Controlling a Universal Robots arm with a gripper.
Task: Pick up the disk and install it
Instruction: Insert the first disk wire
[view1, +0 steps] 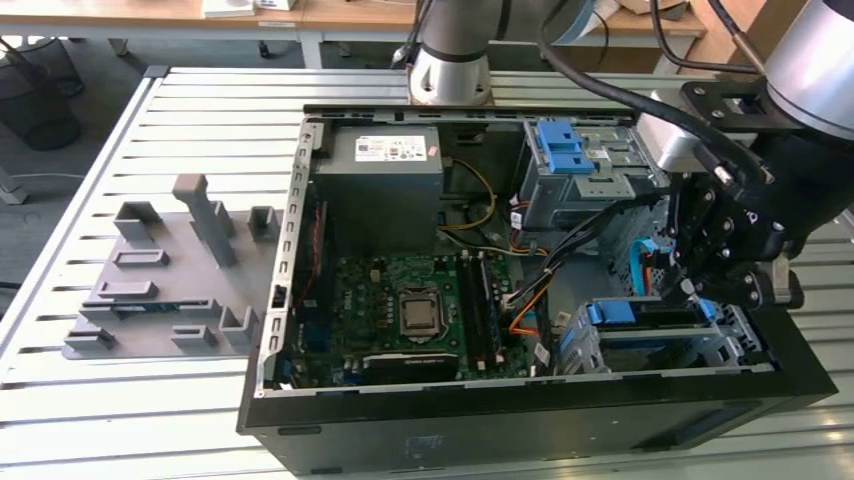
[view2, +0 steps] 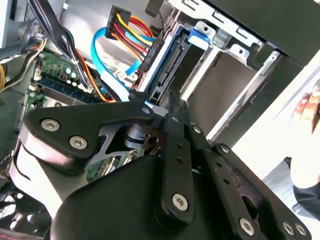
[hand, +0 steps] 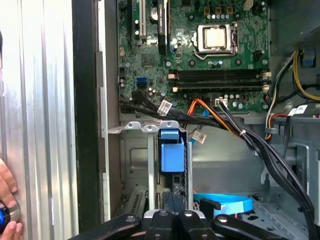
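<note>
Pressed askew, the disk (view2: 167, 65) could jam in the drive cage (view2: 235, 50) or snag the blue cable (view2: 107, 80) nearby. It stands edge-on in the cage, dark-sided, with blue rails. The end effector (view2: 169, 106) sits at its connector end; it is closed.

Disk mostly hidden in its cage (hand: 150, 165)

In the first wrist view the disk (hand: 171, 152) shows edge-on, its near end behind the end effector (hand: 174, 217), which the picture's edge cuts off; a person's hand (hand: 7, 190) is cropped too. In the second wrist view the end effector's body covers much of the motherboard (view2: 55, 75).
</note>
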